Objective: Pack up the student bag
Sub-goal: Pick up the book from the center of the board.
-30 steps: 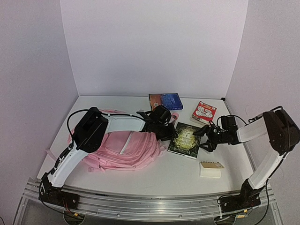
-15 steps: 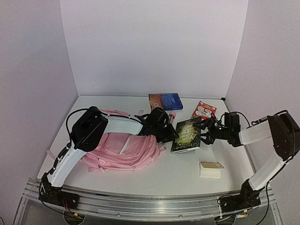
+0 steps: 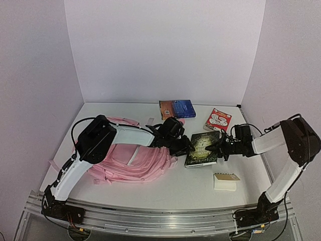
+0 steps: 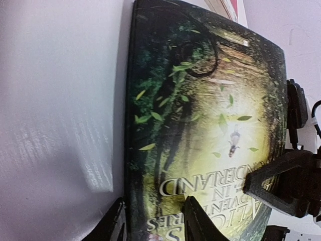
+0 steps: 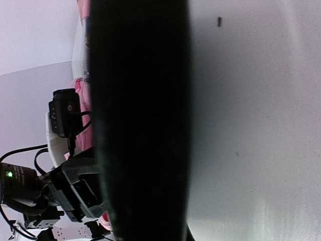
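The student bag (image 3: 131, 161) is a pink backpack lying flat at the left of the table, under my left arm. A dark green illustrated book (image 3: 203, 149) lies just right of it. My left gripper (image 3: 186, 147) stands open at the book's spine-side corner. In the left wrist view one of its fingers (image 4: 113, 227) is beside the spine and the other lies over the cover (image 4: 200, 125). My right gripper (image 3: 219, 148) is shut on the book's right edge. The right wrist view shows the book (image 5: 140, 125) edge-on as a dark band, hiding that gripper's fingers.
A blue book (image 3: 177, 108) lies at the back of the table and a red-and-white book (image 3: 217, 120) at the back right. A small cream notepad (image 3: 225, 181) sits near the front right. Walls close in the table on three sides.
My right gripper has closed on the book's right edge. The book has shifted and turned slightly. My left gripper has shifted only slightly at the book's left corner.
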Tool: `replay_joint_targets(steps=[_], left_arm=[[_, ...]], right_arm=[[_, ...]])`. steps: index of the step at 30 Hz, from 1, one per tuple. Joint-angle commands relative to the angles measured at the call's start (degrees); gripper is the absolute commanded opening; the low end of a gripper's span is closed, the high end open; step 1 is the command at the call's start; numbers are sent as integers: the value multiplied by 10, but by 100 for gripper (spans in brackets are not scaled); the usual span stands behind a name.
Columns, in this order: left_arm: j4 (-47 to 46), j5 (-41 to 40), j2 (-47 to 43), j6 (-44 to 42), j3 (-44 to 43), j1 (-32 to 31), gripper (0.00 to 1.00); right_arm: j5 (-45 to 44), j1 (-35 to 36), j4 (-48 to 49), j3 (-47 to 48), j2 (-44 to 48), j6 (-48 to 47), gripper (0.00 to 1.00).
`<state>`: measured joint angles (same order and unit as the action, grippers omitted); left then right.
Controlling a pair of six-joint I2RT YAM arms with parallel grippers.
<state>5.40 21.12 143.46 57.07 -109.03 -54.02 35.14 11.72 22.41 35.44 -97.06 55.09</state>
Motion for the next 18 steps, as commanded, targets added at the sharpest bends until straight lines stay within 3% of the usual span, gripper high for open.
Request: replay_joint_targets(steps=[1,3,9,12,18], left_arm=[[91,4,-2,-51,-8,-19,44],[120,-8,-16,-85,-41,-19,53],[252,-93,-107,-211,-112,-43,96],[305,-127,-179,-245,-79,-51,100],[426,-277,-303,-240,36,-56,100]], right_arm=[[-37,5,-88,28,54,-71,0],[-36,6,-96,29,69,-76,0],[-34,6,-127,26,143,-86,0],[-31,6,-142,17,192,-91,0],[-39,6,-203,2,275,-111,0]])
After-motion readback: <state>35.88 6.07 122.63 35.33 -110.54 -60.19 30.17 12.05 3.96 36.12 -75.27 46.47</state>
